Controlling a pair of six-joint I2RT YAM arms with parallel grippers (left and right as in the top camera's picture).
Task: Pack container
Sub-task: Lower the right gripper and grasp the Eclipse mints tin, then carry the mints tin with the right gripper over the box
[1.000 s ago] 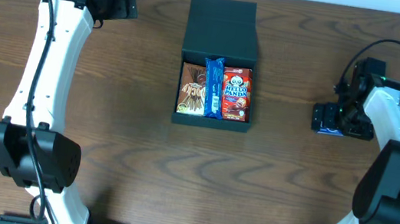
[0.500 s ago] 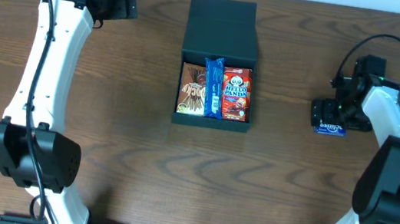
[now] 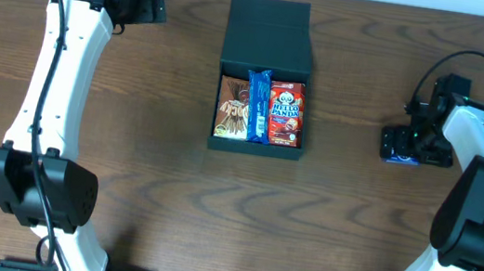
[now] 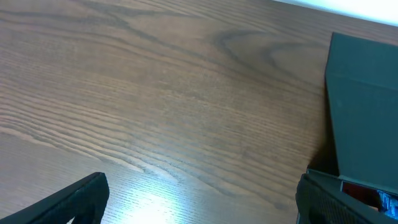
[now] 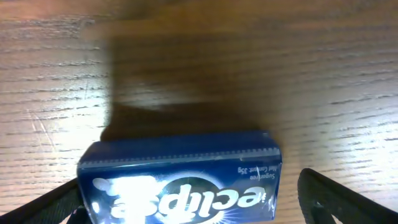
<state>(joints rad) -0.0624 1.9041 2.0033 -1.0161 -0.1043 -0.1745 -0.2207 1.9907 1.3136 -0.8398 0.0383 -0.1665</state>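
- Nearest the arm bases, on the right side of the wood-grain counter point(image 3: 161, 181), the right end effector point(image 3: 407, 144) hangs low over one blue Eclipse pack point(image 5: 180, 186) lying flat.
- Its jaws are spread wide and the pack lies between them, ungripped. One finger point(image 5: 339, 199) stands clear of the pack's end. The other sits at the opposite end, and I cannot tell whether it touches.
- The pack's long axis runs from finger to finger, printed face up.
- One container point(image 3: 255, 149) sits at the middle of the counter, well apart from both end effectors.
- With its flap thrown back, the container's long axis runs from the robot's side toward the far edge. The tray opens upward at the near end.
- It is dark teal-grey matte card, shallow, with straight walls and a roughly square tray.
- Three packets fill the tray side by side, each lengthwise along that same near-to-far axis: a brown packet point(image 3: 231, 108) on the left, a narrow blue packet point(image 3: 256, 106) in the middle and a red Hello Panda box point(image 3: 286, 113) on the right.
- Beyond the tray the lid point(image 3: 271, 32) lies open and flat, hinged at the far wall and pointing away from the robot.
- Farthest off, at the far-left corner, the left end effector point(image 3: 152, 0) has its jaws wide apart over bare wood, holding nothing.
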